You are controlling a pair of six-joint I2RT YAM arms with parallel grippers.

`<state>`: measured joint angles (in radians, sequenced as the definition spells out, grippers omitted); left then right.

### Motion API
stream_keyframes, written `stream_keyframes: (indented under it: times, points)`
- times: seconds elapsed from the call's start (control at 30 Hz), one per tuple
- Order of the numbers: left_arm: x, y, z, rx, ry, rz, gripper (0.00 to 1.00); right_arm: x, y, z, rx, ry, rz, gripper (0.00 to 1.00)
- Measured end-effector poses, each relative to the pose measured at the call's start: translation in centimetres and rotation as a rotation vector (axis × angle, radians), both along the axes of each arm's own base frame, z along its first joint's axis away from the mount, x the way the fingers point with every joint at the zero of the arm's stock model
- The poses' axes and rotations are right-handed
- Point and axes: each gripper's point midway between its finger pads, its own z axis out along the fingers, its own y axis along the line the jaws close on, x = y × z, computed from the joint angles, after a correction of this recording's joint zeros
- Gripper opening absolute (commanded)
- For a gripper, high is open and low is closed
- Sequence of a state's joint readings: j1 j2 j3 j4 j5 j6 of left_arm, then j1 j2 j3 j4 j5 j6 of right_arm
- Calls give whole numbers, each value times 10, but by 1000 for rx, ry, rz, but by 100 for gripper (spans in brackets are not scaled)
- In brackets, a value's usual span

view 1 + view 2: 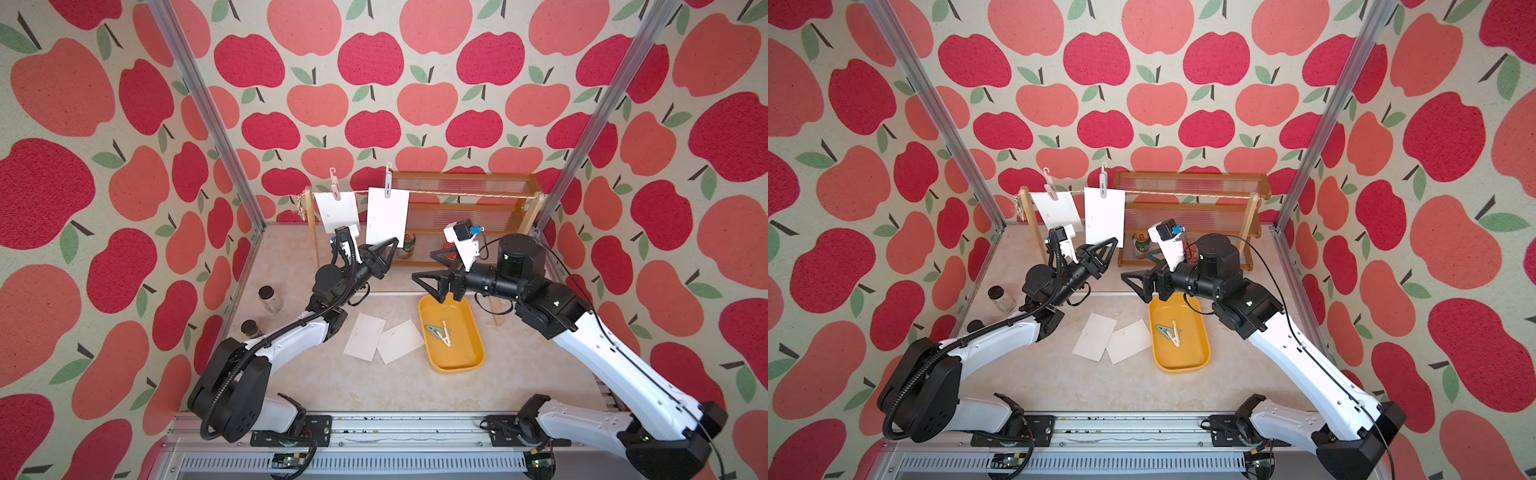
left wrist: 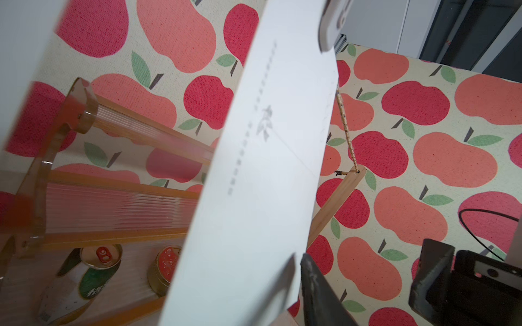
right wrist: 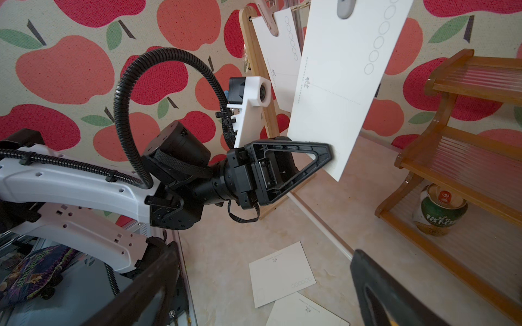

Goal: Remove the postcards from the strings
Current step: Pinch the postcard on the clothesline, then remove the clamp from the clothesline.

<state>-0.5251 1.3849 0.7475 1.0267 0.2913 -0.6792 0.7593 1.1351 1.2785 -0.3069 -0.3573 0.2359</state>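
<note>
Your left end effector (image 1: 392, 243) sits at the bottom edge of the right hanging postcard (image 1: 387, 216), at its lower right corner. In the right wrist view one black finger (image 3: 324, 151) overlaps that corner and the other finger is hidden behind the card. No view shows whether the jaws pinch the paper or only stand on either side of it, so you cannot tell. That card hangs from the string (image 1: 469, 194) under a grey clothespin (image 1: 388, 183).

The left hanging postcard (image 1: 334, 212) is just beside it, next to the left wooden post (image 1: 309, 220), clipped by a pink clothespin (image 1: 334, 188). It lies to the left of the left end effector's fingertips.

Your right end effector (image 1: 426, 266) stands wide open with nothing between its fingers. It hovers above the far end of the yellow tray (image 1: 461, 353), to the right of and nearer than the right hanging postcard, its fingers pointing left. The bare stretch of string runs above and beyond it to the right wooden post (image 1: 538, 208).

Two loose postcards (image 1: 365, 336) (image 1: 401, 340) lie flat on the counter (image 1: 332, 386), side by side and just left of the tray, nearer than both end effectors. In the tray lie two loose clothespins (image 1: 438, 330)
</note>
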Motion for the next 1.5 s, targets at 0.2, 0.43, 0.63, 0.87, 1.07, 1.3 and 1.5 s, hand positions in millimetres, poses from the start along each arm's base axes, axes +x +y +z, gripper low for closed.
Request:
stream_keyframes:
  times: [0.2, 0.43, 0.63, 0.87, 1.07, 1.3, 1.5]
  points:
    - [-7, 14, 12, -8, -31, 29, 20, 3, 3, -4, -8, 8, 0, 97]
    - [-7, 14, 4, 10, -3, 30, 0, 7, 7, -1, -11, 10, 0, 97]
    - [-5, 13, -1, 24, 15, 25, 0, 23, 14, 40, 25, -47, -21, 96]
    - [3, 12, 2, 3, 40, -3, 0, 74, 17, 98, 84, -102, -74, 94]
    - [4, 7, 7, -16, 53, -44, 0, 114, 29, 123, 111, -109, -67, 94]
    - [7, 0, 2, -31, 93, -82, 0, 160, 38, 127, 147, -78, -58, 95]
    - [12, -2, -2, -51, 124, -103, 0, 174, 59, 116, 173, -22, 15, 95]
